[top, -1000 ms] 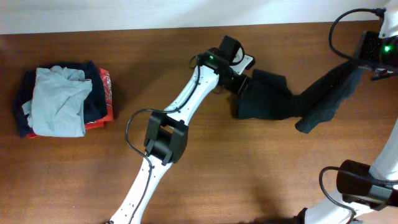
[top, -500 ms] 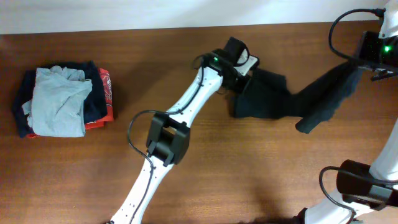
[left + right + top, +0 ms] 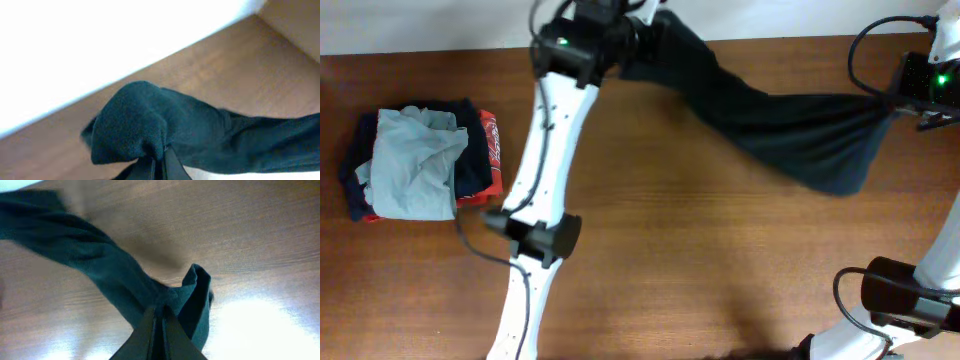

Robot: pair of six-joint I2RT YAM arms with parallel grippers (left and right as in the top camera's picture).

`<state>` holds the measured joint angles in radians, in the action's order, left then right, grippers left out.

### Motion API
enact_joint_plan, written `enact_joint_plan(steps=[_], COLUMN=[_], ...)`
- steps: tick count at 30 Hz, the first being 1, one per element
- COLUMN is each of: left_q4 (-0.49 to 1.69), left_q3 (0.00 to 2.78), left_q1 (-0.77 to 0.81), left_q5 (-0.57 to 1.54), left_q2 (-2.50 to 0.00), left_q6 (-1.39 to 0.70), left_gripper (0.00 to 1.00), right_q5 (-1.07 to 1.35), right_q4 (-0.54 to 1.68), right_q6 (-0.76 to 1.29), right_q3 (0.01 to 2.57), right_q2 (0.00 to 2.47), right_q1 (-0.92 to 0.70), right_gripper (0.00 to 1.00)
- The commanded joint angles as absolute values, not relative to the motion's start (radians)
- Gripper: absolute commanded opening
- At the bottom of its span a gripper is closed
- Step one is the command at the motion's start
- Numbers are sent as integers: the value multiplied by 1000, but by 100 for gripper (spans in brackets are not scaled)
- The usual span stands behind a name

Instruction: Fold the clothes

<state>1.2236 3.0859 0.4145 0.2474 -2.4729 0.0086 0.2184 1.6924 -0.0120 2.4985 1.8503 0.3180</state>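
The clothes [image 3: 790, 125], a black T-shirt, hang stretched in the air between my two grippers across the far right of the table. My left gripper [image 3: 638, 30] is up at the back edge, shut on one bunched corner of the clothes [image 3: 135, 125]; its jaws meet at the bottom of the left wrist view [image 3: 156, 162]. My right gripper [image 3: 895, 95] is at the far right, shut on the other end of the clothes [image 3: 120, 280], pinched between its closed jaws [image 3: 159, 314]. The middle of the shirt sags toward the table.
A pile of other garments lies at the left: a light grey one [image 3: 415, 165] on top of navy [image 3: 470, 165] and red-orange ones [image 3: 492, 150]. The brown wooden table [image 3: 670, 260] runs to a white wall along the back edge.
My left gripper shut on the shirt's left end and swung it up and to the back left. The crumpled shirt is now pulled taut off the table. The right arm stayed put.
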Motion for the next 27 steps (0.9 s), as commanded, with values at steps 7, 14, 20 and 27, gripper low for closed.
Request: enact_joint_plan(steps=[7,14,20,27], left_q4=[1348,1512,1634,1684], left_q3=[3107,3107,3107,3092], left_q1=[416,416,416,416], left_q5=[-97,-165,-166,-209], left_q2=[-2183,-2102,-2097,-2109], left_q6=[84,80,30,-76], left_gripper=[1,1,1,1], right_q5=[380,385,346,308], right_q4=[1699,1699,1699,1658], right_q6=[-22,-10,-6,4], right_q3=[2518,2518,2434,2121], right_q2=[1818,1703,1644,1644], right_q1=[314,311,241,216], right_gripper=[4,4,4,4])
